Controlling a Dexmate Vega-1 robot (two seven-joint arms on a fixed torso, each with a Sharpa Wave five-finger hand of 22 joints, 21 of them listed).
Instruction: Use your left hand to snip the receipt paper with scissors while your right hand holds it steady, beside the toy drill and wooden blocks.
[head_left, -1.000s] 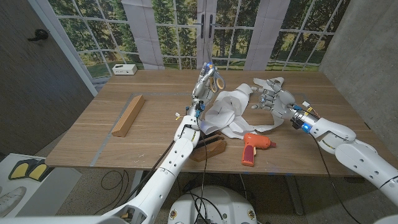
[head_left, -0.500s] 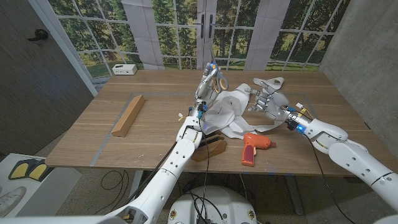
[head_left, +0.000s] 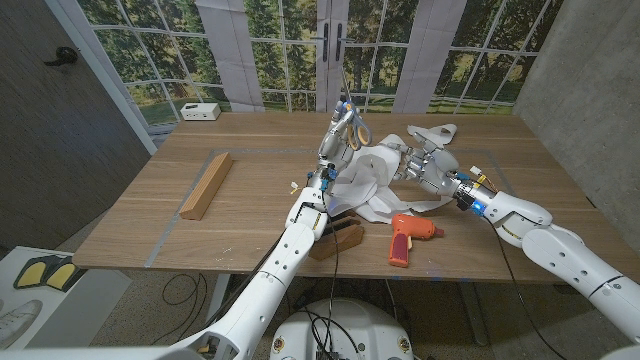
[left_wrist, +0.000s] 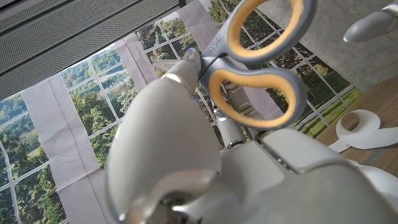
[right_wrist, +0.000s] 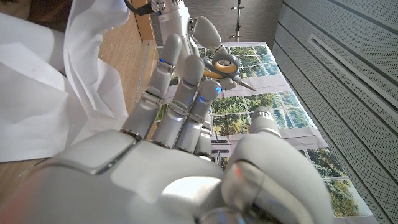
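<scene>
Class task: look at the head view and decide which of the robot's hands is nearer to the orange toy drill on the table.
Right. The right hand is at the receipt paper, just beyond the toy drill. The left hand, holding the scissors, is raised farther off, across the paper.

Crumpled white receipt paper (head_left: 365, 180) lies mid-table (head_left: 240, 215); orange toy drill (head_left: 405, 238) before it, long wooden block (head_left: 206, 184) well left, small white box (head_left: 201, 111) at far-left rear.

Table surroundings: a box and a backdrop

A small white box (head_left: 201, 111) sits at the far edge of the wooden table (head_left: 250, 205), well out to the left of the left hand (head_left: 332, 146). Beyond that hand hangs a printed backdrop of windows and trees (head_left: 270, 50).
</scene>
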